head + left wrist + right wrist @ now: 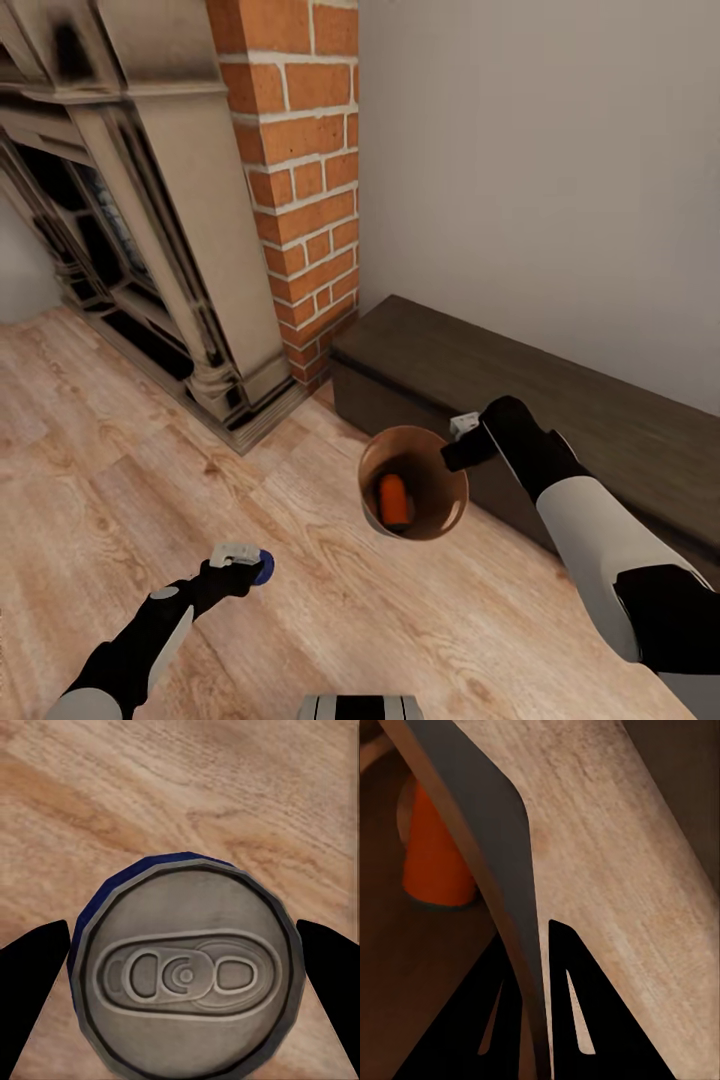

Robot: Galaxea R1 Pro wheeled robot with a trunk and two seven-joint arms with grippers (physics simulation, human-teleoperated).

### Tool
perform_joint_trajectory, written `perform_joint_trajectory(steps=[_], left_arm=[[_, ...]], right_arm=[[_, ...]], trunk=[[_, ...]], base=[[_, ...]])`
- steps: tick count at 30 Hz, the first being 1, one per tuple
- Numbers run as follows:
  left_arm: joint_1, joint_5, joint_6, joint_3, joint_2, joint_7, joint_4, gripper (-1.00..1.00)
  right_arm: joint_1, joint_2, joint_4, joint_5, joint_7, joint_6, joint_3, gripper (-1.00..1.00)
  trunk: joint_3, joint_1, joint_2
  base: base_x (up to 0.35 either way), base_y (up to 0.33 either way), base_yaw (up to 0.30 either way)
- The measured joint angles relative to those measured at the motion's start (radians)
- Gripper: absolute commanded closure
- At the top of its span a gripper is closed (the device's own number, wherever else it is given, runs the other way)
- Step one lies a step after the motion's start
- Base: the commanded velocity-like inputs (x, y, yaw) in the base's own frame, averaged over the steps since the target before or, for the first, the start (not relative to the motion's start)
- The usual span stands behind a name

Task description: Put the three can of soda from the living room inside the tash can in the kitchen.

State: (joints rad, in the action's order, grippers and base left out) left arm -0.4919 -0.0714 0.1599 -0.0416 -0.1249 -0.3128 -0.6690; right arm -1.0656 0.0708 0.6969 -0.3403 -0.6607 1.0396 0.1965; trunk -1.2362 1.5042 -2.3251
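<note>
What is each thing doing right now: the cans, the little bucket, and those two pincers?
Blue can: held off the floor, gripped at its sides by the left pincer.
Orange can: lying inside the bucket.
Bucket: lifted off the floor, tilted, its rim pinched by the right pincer.
Left pincer: shut on the blue can.
Right pincer: shut on the bucket's wall.

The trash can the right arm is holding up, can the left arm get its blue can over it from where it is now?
Probably yes. The trash can, pinched at its rim by the right gripper, has its mouth open upward with one orange can inside. The left gripper holds the blue can nearby, nothing between them.
</note>
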Motion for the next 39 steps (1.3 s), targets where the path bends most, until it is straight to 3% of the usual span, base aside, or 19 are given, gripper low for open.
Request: perform_joint_trajectory(steps=[4, 8, 11, 13, 16, 18, 20, 22, 24, 25, 27, 29, 30, 31, 33, 36, 39], left_arm=[[0.0, -0.013, 0.049, 0.006, -0.035, -0.04, -0.076, 1.0], [0.0, -0.053, 0.202, 0.089, -0.094, -0.069, -0.255, 1.0], [0.001, -0.059, 0.304, 0.14, -0.114, -0.108, -0.365, 1.0], [-0.002, -0.066, 0.452, 0.172, -0.125, -0.158, -0.514, 1.0], [-0.006, -0.068, 0.625, 0.187, -0.137, -0.227, -0.678, 1.0], [-0.011, -0.064, 0.715, 0.187, -0.15, -0.277, -0.753, 1.0], [-0.057, -0.07, 0.816, 0.185, -0.161, -0.364, -0.816, 1.0], [-0.141, -0.071, 0.88, 0.183, -0.167, -0.472, -0.846, 1.0], [-0.18, -0.062, 0.887, 0.183, -0.168, -0.522, -0.854, 1.0], [-0.23, -0.062, 0.887, 0.182, -0.17, -0.583, -0.859, 1.0], [-0.283, -0.061, 0.887, 0.181, -0.169, -0.64, -0.859, 1.0], [-0.337, -0.065, 0.887, 0.154, -0.165, -0.722, -0.858, 1.0], [-0.348, -0.058, 0.887, 0.141, -0.163, -0.739, -0.857, 1.0], [-0.366, -0.066, 0.887, 0.088, -0.16, -0.777, -0.855, 1.0], [-0.377, -0.058, 0.887, 0.023, -0.158, -0.798, -0.851, 1.0], [-0.382, -0.053, 0.887, -0.044, -0.157, -0.81, -0.829, 1.0], [-0.384, -0.051, 0.887, -0.079, -0.156, -0.816, -0.805, 1.0]], right_arm=[[0.001, -0.003, 0.0, 0.003, 0.0, 0.001, 0.002, 1.0], [0.005, -0.003, -0.001, -0.002, 0.0, -0.001, 0.002, 1.0], [0.006, -0.004, -0.013, 0.004, -0.001, 0.002, 0.003, 1.0], [0.007, -0.006, -0.048, 0.004, -0.002, 0.004, 0.007, 1.0], [0.006, -0.016, -0.075, -0.013, 0.0, -0.002, 0.007, 1.0], [0.006, -0.023, -0.088, 0.0, 0.0, 0.001, 0.007, 1.0], [0.006, -0.041, -0.108, 0.0, 0.004, 0.001, 0.007, 1.0], [0.005, -0.059, -0.131, -0.001, 0.009, 0.002, 0.006, 1.0], [0.005, -0.065, -0.142, 0.005, 0.011, 0.002, 0.005, 1.0], [0.004, -0.078, -0.156, -0.012, 0.013, -0.002, 0.006, 1.0], [0.003, -0.098, -0.163, -0.024, 0.017, -0.006, 0.007, 1.0], [0.003, -0.132, -0.168, -0.024, 0.02, -0.005, 0.008, 1.0], [0.003, -0.139, -0.168, 0.005, 0.02, 0.003, 0.006, 1.0], [0.002, -0.152, -0.169, 0.014, 0.026, 0.008, 0.005, 1.0], [0.001, -0.158, -0.17, 0.009, 0.029, 0.007, 0.004, 1.0], [-0.002, -0.161, -0.171, -0.053, 0.036, -0.007, 0.007, 1.0], [-0.006, -0.164, -0.17, -0.038, 0.035, -0.003, 0.006, 1.0]], trunk=[[0.013, -0.015, 0.028], [0.025, -0.031, 0.056], [0.034, -0.042, 0.077], [0.041, -0.05, 0.091], [0.05, -0.061, 0.112], [0.056, -0.069, 0.126], [0.063, -0.077, 0.14], [0.069, -0.084, 0.154], [0.075, -0.092, 0.168], [0.078, -0.096, 0.175], [0.085, -0.104, 0.189], [0.091, -0.111, 0.203], [0.094, -0.115, 0.21], [0.097, -0.119, 0.217], [0.103, -0.127, 0.231], [0.113, -0.138, 0.252], [0.122, -0.149, 0.273]], base=[[0.0, 0.0, 0.0], [0.0, 0.0, 0.0], [0.0, 0.0, 0.0], [0.0, 0.0, 0.0], [0.0, 0.0, 0.0], [0.0, 0.0, 0.0], [0.0, 0.0, 0.0], [0.0, 0.0, 0.0], [0.0, 0.0, 0.0], [0.0, 0.0, 0.0], [0.0, 0.0, 0.0], [0.0, 0.0, 0.0], [0.0, 0.0, 0.0], [0.0, 0.0, 0.0], [0.0, 0.0, 0.0], [0.0, 0.0, 0.0], [0.0, 0.0, 0.0]])
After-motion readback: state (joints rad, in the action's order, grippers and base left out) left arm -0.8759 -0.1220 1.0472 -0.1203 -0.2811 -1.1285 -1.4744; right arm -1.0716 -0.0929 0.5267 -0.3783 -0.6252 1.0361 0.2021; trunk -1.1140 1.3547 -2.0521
